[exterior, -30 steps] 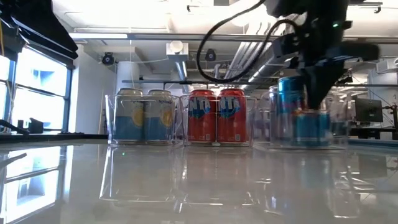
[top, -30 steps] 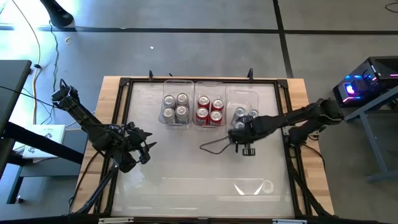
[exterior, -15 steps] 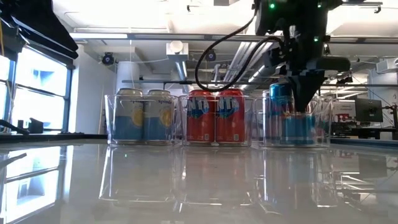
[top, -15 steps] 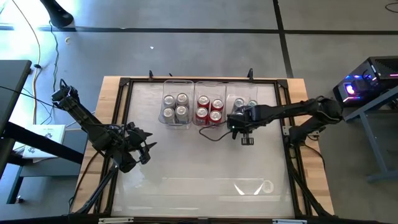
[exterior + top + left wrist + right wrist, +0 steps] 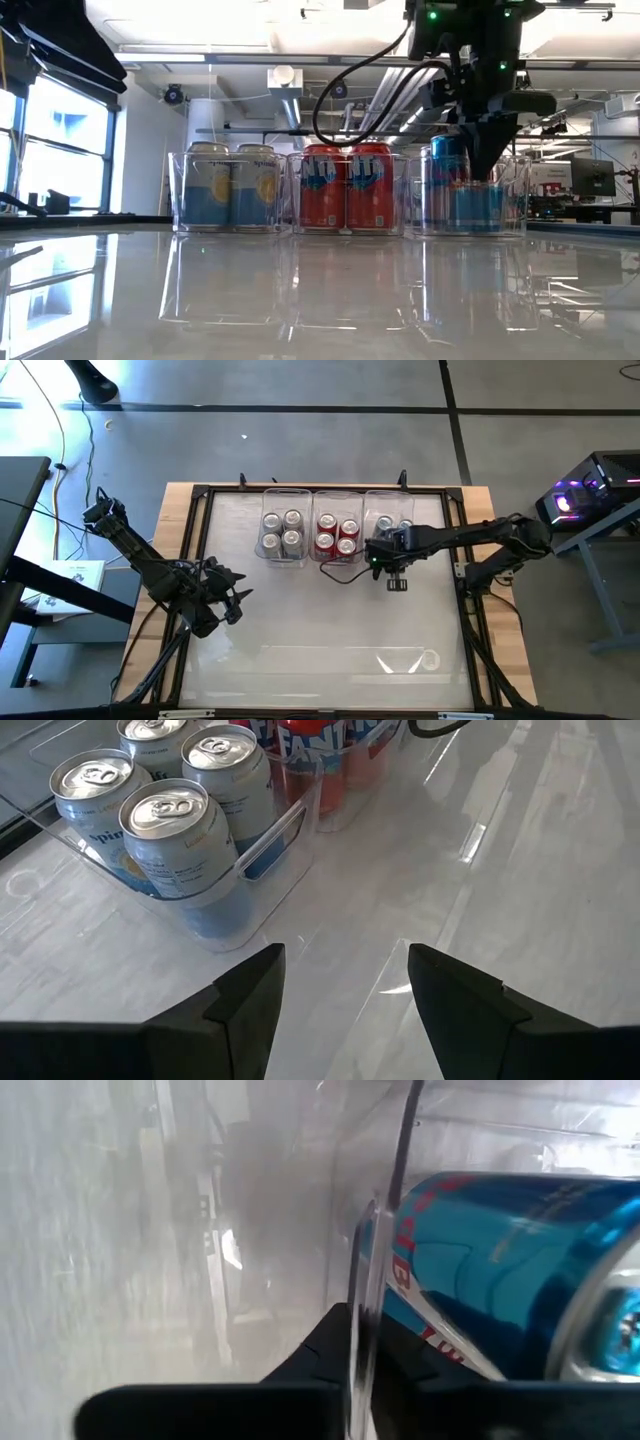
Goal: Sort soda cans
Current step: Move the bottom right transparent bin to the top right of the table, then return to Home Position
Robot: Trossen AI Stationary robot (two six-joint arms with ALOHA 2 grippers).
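- Left end effector (image 5: 232, 603) hovers open and empty over the bench (image 5: 300, 650).
- Right end effector (image 5: 375, 555) pinches the right bin's (image 5: 390, 500) clear front wall.
- Silver cans (image 5: 282, 531), red cans (image 5: 337, 534) and blue cans (image 5: 470, 195) fill three bins.

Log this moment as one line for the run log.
left gripper open, idle near grey cans | right gripper shut on right bin wall, beside blue cans | red cans in middle bin
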